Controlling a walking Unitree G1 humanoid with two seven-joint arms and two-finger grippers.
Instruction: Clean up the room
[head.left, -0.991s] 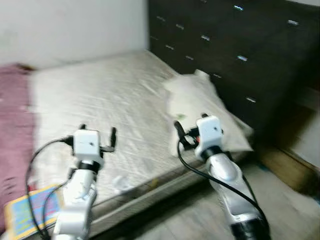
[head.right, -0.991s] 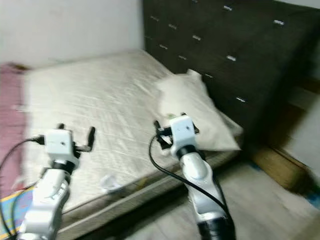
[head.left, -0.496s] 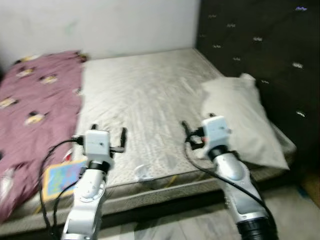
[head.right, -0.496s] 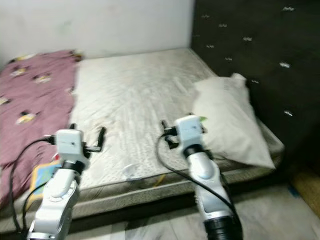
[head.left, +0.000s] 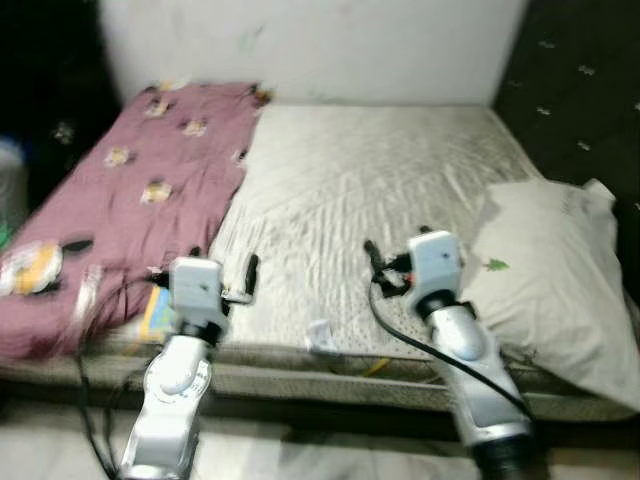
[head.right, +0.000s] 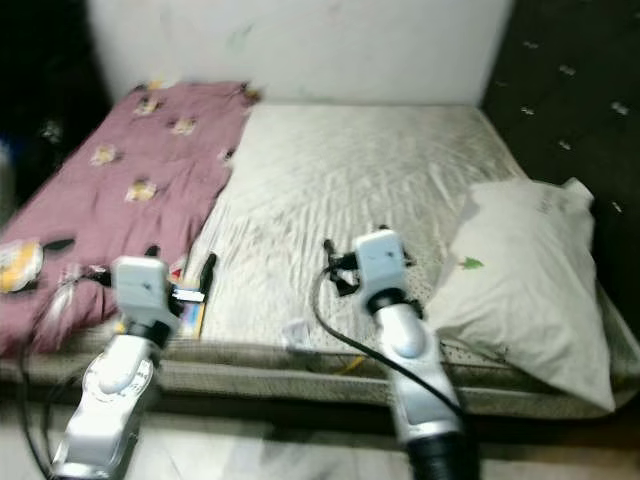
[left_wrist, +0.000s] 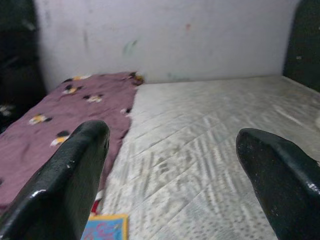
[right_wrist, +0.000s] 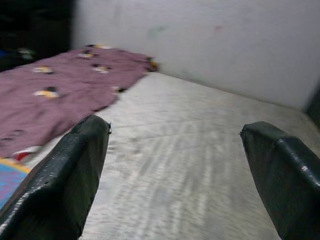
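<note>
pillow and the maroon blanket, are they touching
Apart. The left eye view shows bare mattress between the pillow and the maroon blanket.

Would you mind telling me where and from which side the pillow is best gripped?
Probably at the pillow's near left edge, approached from the left by the right pincer, which hovers open beside it. The pillow lies flat on the mattress with that soft edge nearest the pincer, and it looks loose enough to pinch.

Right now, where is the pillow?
In the eye views, the pillow lies on the bed's right side, beside the dark headboard, just right of the right hand.
</note>
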